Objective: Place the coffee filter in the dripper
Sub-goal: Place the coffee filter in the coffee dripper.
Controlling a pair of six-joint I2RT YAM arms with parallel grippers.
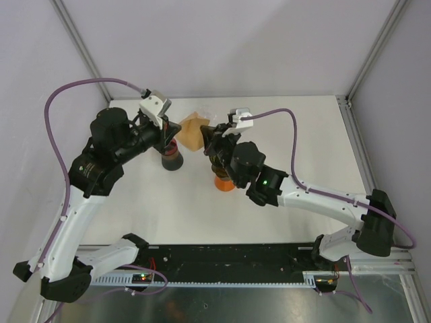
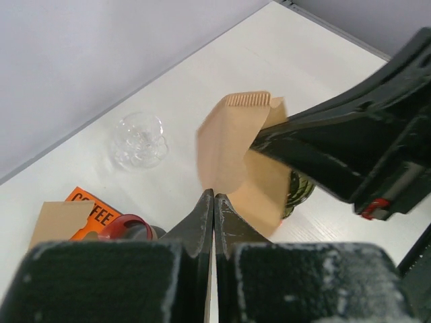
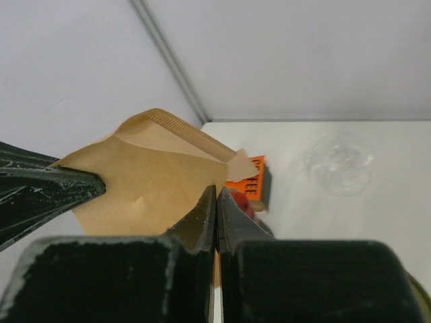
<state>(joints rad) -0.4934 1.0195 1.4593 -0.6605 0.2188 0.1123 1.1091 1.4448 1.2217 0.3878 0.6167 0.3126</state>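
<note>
The brown paper coffee filter [image 1: 191, 132] hangs in the air between my two grippers. My left gripper [image 2: 213, 195] is shut on its lower edge, seen from above at the filter's left side [image 1: 176, 128]. My right gripper [image 3: 217, 191] is shut on the opposite edge, with one finger inside the filter's open mouth [image 2: 259, 142]. The filter [image 2: 232, 145] is partly spread open, its crimped seam on top [image 3: 182, 128]. The clear glass dripper [image 2: 138, 140] stands on the white table beyond the filter [image 3: 338, 161], apart from both grippers. The top view shows it only faintly, just behind the filter.
An orange coffee box [image 2: 94, 212] with more filters lies near a dark cup with a red rim [image 1: 172, 160]. A green glass vessel on an orange base [image 1: 225, 182] stands under my right wrist. Walls and frame posts close in the back and both sides.
</note>
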